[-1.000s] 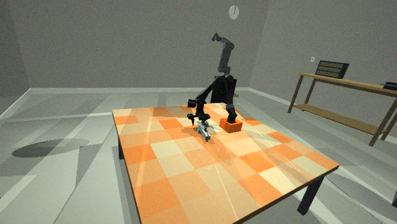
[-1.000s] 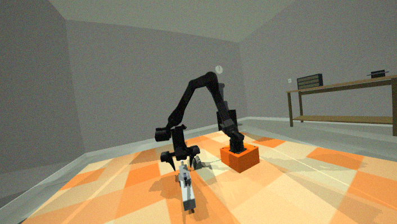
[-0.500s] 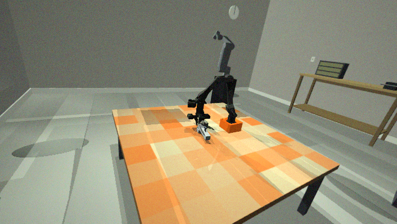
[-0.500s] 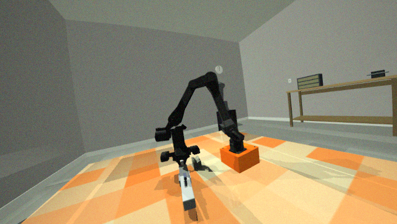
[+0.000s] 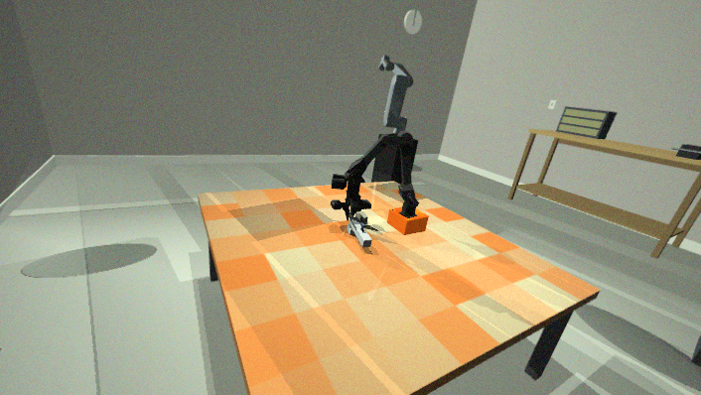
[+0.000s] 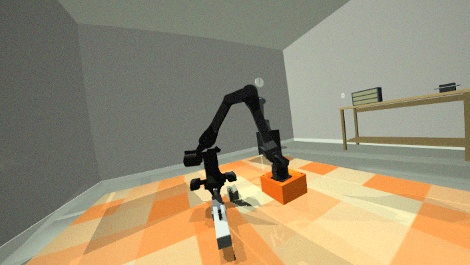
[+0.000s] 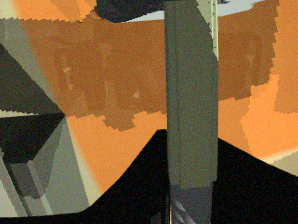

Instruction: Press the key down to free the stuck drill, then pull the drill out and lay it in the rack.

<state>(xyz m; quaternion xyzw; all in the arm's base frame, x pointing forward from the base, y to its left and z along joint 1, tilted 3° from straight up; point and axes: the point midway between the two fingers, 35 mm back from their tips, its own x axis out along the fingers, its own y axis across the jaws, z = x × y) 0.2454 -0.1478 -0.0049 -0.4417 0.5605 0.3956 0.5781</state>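
Observation:
A long pale housing lies near the middle of the table, a small black key on its upper side. In the wrist view a grey-green bar runs downward to a dark grey round part with silver glints, which looks like the drill. My gripper is low at the housing's far end, its black fingers shut around this part. The exact contact is hidden. A small grey grooved block, seemingly the rack, stands beside the gripper.
The arm stands on an orange base box, right of the rack in the top and exterior views. The checkered table bears everything. A wooden side bench stands away at the right wall.

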